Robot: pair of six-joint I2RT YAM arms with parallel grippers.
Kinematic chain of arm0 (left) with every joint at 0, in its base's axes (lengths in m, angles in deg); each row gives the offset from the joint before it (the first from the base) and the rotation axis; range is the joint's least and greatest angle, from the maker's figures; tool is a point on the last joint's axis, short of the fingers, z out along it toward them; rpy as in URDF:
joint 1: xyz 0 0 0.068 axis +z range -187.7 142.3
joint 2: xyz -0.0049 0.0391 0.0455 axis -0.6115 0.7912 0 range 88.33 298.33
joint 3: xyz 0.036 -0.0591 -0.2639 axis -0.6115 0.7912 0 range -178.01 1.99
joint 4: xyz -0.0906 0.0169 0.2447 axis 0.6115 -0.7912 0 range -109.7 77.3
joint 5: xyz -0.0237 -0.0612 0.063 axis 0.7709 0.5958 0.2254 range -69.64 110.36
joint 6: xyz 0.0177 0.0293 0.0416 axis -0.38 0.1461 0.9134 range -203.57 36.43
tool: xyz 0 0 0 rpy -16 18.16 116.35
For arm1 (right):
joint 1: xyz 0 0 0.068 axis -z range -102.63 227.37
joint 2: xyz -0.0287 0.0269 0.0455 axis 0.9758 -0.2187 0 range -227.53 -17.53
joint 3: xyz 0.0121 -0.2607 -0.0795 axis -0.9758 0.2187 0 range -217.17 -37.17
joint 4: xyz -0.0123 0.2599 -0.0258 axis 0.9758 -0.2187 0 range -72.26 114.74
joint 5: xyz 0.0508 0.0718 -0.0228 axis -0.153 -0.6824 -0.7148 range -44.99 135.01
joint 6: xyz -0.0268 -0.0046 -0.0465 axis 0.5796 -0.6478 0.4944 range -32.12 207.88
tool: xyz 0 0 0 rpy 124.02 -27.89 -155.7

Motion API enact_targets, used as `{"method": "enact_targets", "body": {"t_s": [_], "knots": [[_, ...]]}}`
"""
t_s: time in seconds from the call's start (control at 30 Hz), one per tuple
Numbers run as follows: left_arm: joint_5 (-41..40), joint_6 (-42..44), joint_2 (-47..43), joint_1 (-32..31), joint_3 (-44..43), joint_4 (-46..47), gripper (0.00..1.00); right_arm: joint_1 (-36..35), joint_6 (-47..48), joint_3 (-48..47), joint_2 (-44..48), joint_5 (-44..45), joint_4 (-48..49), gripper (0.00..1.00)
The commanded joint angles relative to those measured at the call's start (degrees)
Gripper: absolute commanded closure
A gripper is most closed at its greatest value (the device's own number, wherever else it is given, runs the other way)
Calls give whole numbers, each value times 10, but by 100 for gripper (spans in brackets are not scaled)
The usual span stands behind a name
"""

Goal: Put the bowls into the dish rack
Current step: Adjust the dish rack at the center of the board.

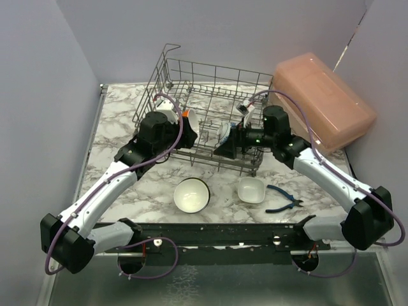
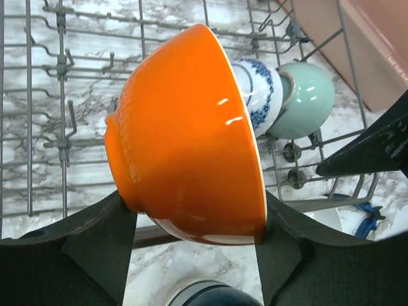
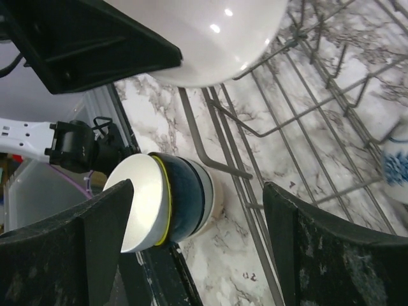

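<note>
My left gripper point(image 1: 186, 132) point(image 2: 194, 223) is shut on an orange bowl point(image 1: 191, 122) point(image 2: 185, 134), held on edge over the dish rack point(image 1: 210, 65) point(image 2: 64, 83) near its front rail. To the right of it in the rack stand a blue-patterned white bowl point(image 2: 262, 89) point(image 1: 224, 131) and a mint green bowl point(image 2: 307, 99). The right gripper point(image 1: 224, 148) point(image 3: 197, 248) hovers open at the rack's front edge, holding nothing. A stack of bowls point(image 1: 192, 194) point(image 3: 169, 201) and a small white bowl point(image 1: 252, 189) sit on the table in front.
A pink plastic box point(image 1: 322, 102) lies at the back right beside the rack. Blue pliers point(image 1: 284, 199) rest on the marble table point(image 1: 121, 121) right of the small white bowl. The two grippers are close together at the rack's front.
</note>
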Motion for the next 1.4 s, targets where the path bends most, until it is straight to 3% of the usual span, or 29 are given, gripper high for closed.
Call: {"method": "enact_targets", "body": {"t_s": [0.0, 0.13, 0.3, 0.6, 0.83, 0.97, 1.17, 1.27, 1.37], "knots": [[-17, -3, -31, 8, 18, -6, 100, -41, 6, -44, -54, 13, 20, 13], [-30, -3, -48, 10, 27, -12, 100, -70, 13, -76, -102, 17, 18, 16], [-43, 2, -66, 11, 34, -13, 100, -97, 20, -94, -135, -5, 13, 27], [-43, 15, -65, 11, 30, -20, 100, -130, 36, -75, -130, 3, -29, 81], [-32, 25, -52, 11, 18, -19, 100, -131, 53, -48, -115, -10, -42, 90], [-22, 40, -37, 11, 8, -19, 100, -131, 54, -44, -116, -2, -43, 85], [-8, 77, 1, 11, -18, -19, 100, -131, 29, -32, -85, 47, -29, 38], [-6, 97, 30, 11, -38, -19, 100, -131, 3, -16, -63, 69, -10, 22], [-2, 114, 65, 11, -63, -19, 100, -130, -8, -6, -49, 71, 0, 14]]}}
